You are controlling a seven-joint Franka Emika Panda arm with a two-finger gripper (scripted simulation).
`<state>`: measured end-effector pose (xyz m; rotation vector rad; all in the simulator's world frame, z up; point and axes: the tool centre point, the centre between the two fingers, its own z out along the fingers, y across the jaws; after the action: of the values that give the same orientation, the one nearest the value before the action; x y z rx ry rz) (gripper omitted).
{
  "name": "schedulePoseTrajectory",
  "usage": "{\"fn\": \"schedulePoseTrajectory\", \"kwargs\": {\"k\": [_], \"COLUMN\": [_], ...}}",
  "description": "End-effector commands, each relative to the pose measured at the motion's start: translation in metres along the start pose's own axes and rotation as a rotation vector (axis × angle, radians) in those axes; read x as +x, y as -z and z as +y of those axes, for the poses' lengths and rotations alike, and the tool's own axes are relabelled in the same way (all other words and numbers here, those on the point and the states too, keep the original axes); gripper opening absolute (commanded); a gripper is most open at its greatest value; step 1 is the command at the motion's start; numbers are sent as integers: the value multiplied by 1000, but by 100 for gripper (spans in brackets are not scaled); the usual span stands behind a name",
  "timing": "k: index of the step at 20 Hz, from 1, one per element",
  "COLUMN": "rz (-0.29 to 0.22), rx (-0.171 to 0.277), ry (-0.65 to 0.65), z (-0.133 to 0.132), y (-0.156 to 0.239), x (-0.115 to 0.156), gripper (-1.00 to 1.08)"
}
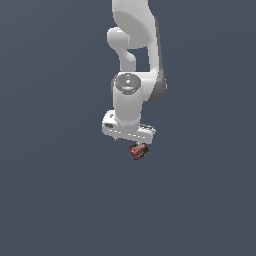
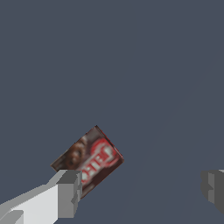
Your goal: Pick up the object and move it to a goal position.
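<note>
In the wrist view, the nearest things were the two gray fingers [image 2: 68, 192] of the gripper [image 2: 142, 188]. One finger stood at one side and the other far across from it, with a wide gap between them. So the gripper was spread apart and held nothing.

Just past the one finger lay the object [image 2: 89, 159]. It was a small boxy block, dark brown and red, with a white and red label on its face. It sat turned at a slant, with one corner pointing away. The tip of that finger covered one corner of the block in this view. It was hard to tell if the finger touched the block or only hung over it. The block was not in the gap between the fingers. It lay off to the side of that one finger.

In the exterior view, the block [image 1: 139, 150] showed just below the white gripper [image 1: 131, 140], a bit toward the exterior view's right. It looked tilted there too. Above the gripper the white arm [image 1: 131, 97] rose straight up and ran out of the top of the picture. All around was a plain dark gray-blue tabletop [image 1: 55, 200].
</note>
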<state>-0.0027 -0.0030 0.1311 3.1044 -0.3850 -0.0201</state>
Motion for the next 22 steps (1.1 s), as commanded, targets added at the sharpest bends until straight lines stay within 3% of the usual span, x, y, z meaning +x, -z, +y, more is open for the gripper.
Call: {"fn": "schedulePoseTrajectory", "kwargs": {"k": [1, 22], "rz": [0, 0], "rx": [3, 16], "ry": [-63, -593], "z": [-5, -41], "y": [-5, -45], "x": [-2, -20], "gripper": [100, 100]}}
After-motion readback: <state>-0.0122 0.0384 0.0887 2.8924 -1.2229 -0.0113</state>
